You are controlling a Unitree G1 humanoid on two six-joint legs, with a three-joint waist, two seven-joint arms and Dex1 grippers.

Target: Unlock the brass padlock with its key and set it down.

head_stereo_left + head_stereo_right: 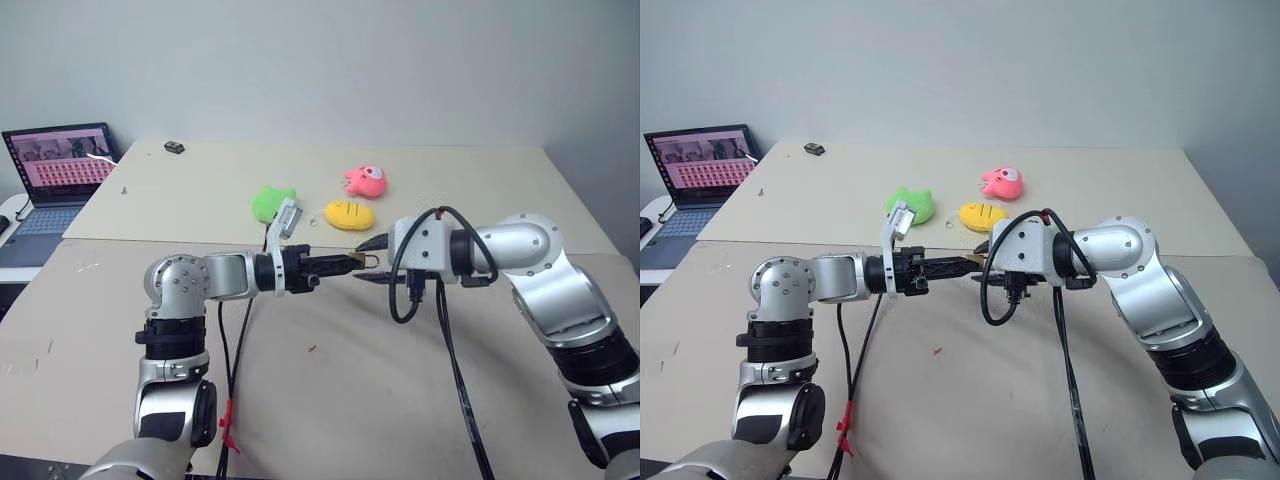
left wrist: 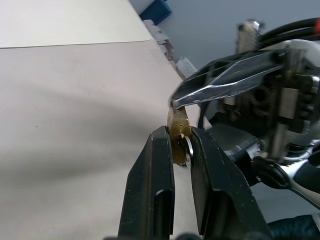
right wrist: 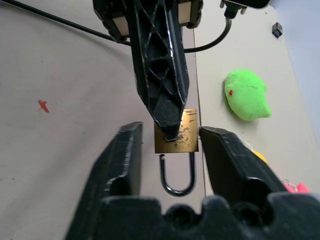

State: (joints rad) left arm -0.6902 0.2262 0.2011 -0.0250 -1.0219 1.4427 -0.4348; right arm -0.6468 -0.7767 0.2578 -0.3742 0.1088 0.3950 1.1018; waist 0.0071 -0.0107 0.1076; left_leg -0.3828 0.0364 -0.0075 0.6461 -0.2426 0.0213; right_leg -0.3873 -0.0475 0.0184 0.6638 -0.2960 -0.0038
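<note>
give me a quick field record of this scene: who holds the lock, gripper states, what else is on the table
held item: small square brass padlock with thin silvery shackle, in mid-air
left gripper: shut on the padlock body
right gripper: open, fingers either side of the padlock, apart from it
key: cannot tell
table: beige
behind: green plush toy, yellow oval plush toy, pink plush toy
far left: open laptop

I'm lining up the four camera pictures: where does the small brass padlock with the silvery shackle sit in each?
Left eye view: small brass padlock at centre, between the two grippers' tips.
Right eye view: padlock at centre, at the left gripper's tip.
Left wrist view: padlock pinched between the black fingers.
Right wrist view: padlock at centre, shackle hanging toward the camera.
Shared landmark: green plush toy.
</note>
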